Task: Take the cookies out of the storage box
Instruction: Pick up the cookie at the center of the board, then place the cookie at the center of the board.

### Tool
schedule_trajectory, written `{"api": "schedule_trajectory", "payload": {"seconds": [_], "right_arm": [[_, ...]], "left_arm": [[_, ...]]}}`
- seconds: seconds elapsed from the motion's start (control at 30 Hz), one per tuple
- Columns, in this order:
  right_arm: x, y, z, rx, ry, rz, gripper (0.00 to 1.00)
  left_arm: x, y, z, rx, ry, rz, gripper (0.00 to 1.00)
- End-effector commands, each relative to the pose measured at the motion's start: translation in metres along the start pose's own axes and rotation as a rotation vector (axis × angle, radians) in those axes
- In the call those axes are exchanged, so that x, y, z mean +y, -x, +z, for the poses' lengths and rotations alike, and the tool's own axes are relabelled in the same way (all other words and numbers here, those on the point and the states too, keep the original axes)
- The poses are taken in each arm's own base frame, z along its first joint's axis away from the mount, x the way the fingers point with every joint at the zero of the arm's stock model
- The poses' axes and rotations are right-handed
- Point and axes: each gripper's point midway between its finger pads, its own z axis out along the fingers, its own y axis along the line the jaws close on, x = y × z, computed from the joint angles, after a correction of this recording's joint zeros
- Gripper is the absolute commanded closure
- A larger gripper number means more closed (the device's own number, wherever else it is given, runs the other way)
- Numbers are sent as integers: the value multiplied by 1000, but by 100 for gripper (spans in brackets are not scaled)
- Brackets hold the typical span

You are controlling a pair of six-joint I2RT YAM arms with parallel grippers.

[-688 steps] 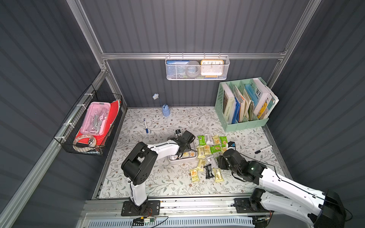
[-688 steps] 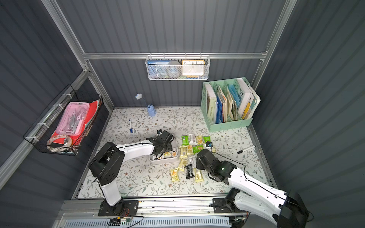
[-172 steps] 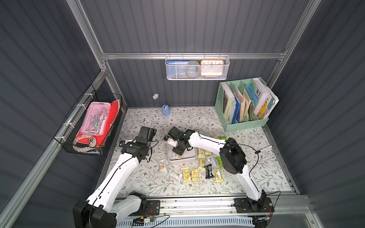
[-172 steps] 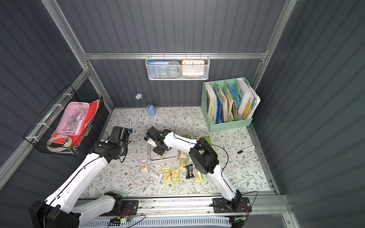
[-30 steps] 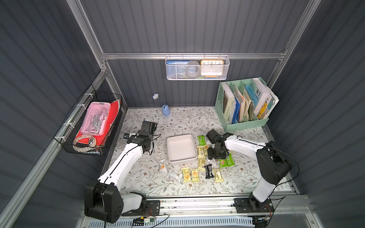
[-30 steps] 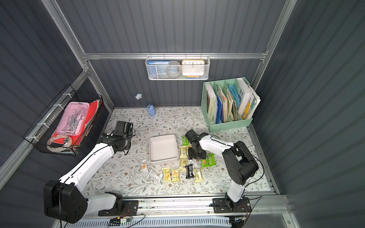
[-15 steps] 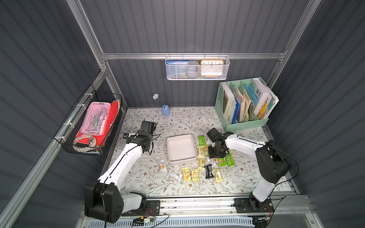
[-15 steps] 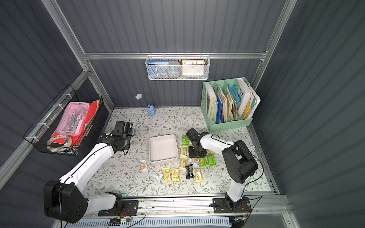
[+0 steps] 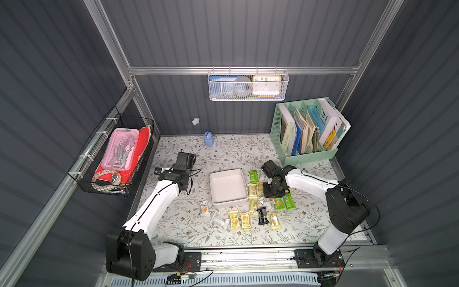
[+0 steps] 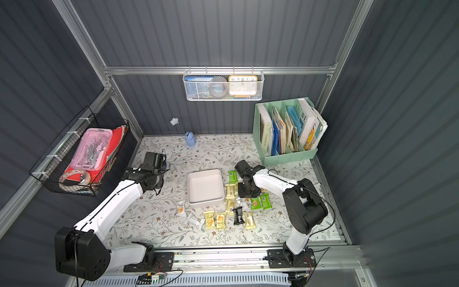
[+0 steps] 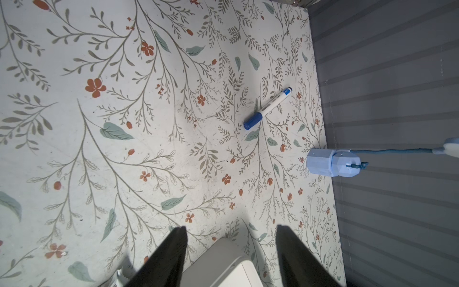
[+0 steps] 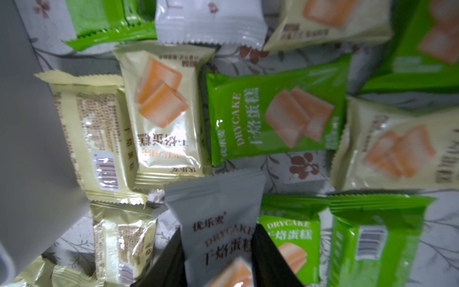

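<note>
The storage box (image 9: 228, 186) (image 10: 205, 187), a shallow white tray, lies mid-table with a bare floor. The cookies lie loose on the table to its right and front: green (image 9: 253, 177), pale yellow (image 9: 238, 220), black (image 9: 262, 216) and white (image 9: 204, 207) packets. My right gripper (image 9: 273, 192) (image 10: 248, 191) is down in the pile right of the box. It is shut on a white cookie packet (image 12: 218, 248), beside green (image 12: 270, 116) and yellow (image 12: 164, 119) ones. My left gripper (image 11: 231, 238) hangs open and holds nothing, with a corner of the box (image 11: 223, 263) showing between its fingers.
A mint-green file holder (image 9: 308, 131) stands at the back right. A wire basket with a pink case (image 9: 116, 159) hangs on the left wall. A mesh basket (image 9: 248, 84) hangs on the back wall. A blue marker (image 11: 267, 109) and a blue stand (image 9: 208, 141) are at the back.
Over the last second my right gripper rose slightly at the pile right of the box with its jaws shut on the white packet. The left arm has not moved.
</note>
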Motion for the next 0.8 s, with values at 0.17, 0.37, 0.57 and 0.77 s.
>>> {"api": "schedule_trajectory", "payload": {"seconds": [0.17, 0.37, 0.57, 0.77], "right_arm": [[-65, 12, -27, -79, -149, 224, 64], [-119, 6, -22, -72, -198, 462, 64], [-150, -15, -6, -30, -219, 648, 65], [-160, -21, 1, -22, -229, 687, 49]], "left_arm": [[2, 1, 4, -1, 6, 7, 38], [0, -1, 9, 3, 11, 9, 38], [-3, -1, 11, 3, 14, 7, 38], [-3, -2, 14, 4, 27, 13, 38]]}}
